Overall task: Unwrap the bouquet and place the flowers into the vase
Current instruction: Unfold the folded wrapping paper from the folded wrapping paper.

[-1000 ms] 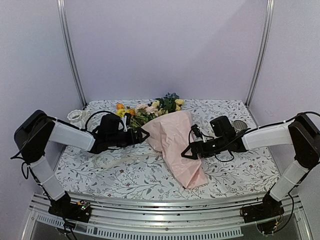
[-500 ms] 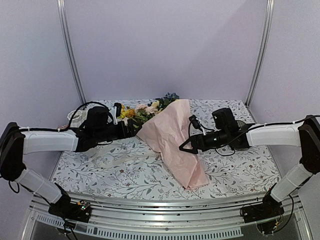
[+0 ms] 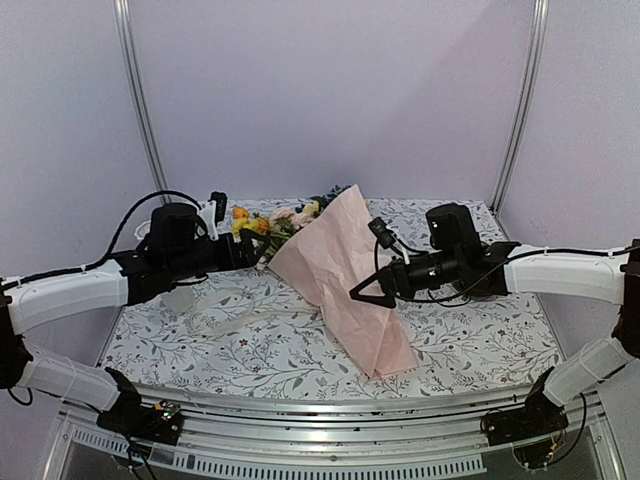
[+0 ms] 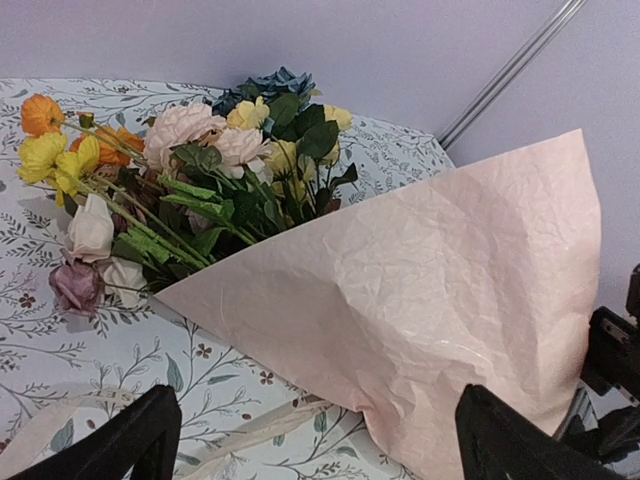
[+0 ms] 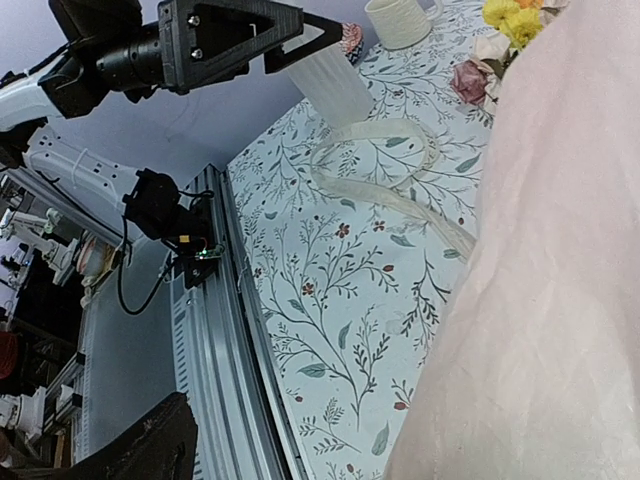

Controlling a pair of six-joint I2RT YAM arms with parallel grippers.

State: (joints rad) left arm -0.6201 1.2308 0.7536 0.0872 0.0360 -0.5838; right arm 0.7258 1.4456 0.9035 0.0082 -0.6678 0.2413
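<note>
The bouquet lies across the middle of the flowered table. Its pink paper (image 3: 345, 270) is partly opened, with one flap standing up. The flowers (image 4: 210, 170) fan out of it toward the back left, blue, pink, cream, yellow and orange. The cream ribbon (image 5: 385, 175) lies loose on the cloth. My left gripper (image 4: 320, 440) is open, just left of the paper's edge and off it. My right gripper (image 3: 368, 262) is open against the paper's right side; one finger (image 5: 150, 450) shows and paper hides the other. The white ridged vase (image 5: 330, 85) stands under my left arm.
A cream mug (image 5: 400, 20) sits at the back left corner beyond the vase. The metal rail of the table's front edge (image 5: 220, 330) runs well clear of my right gripper. Purple walls close in the back and sides.
My left gripper has drawn back to the left and risen, away from the paper. My right gripper has moved up and left, and the paper's flap has lifted with it.
</note>
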